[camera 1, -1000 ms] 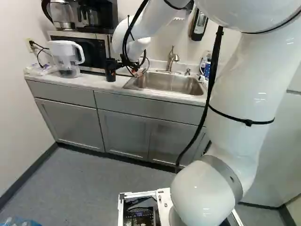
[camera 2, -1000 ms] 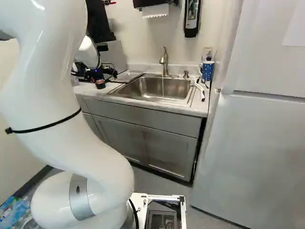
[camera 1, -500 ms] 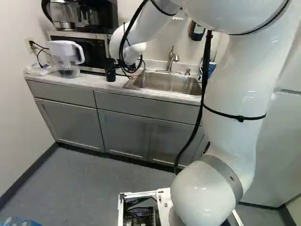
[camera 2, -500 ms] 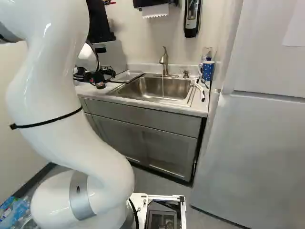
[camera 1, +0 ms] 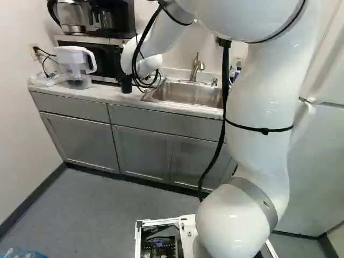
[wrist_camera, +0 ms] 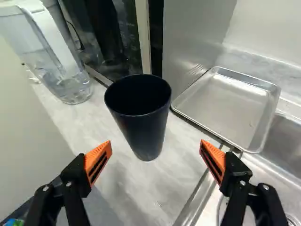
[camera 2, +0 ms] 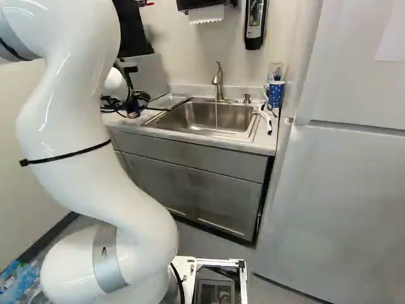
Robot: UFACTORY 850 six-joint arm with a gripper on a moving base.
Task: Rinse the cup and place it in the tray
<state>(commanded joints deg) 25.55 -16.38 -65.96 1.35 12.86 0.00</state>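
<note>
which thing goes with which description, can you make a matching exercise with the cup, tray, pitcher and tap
Things
1. cup
2. tray
3. pitcher
4. tap

Descriptions
A. shallow, silver, made of metal
B. running into the sink
C. dark, upright on the counter, ahead of the open gripper
D. partly clear, with a white handle

Right pairs: 1-C, 2-A, 3-D, 4-B

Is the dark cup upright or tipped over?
Upright: in the wrist view, the dark cup stands on its base on the counter, mouth up.
</note>
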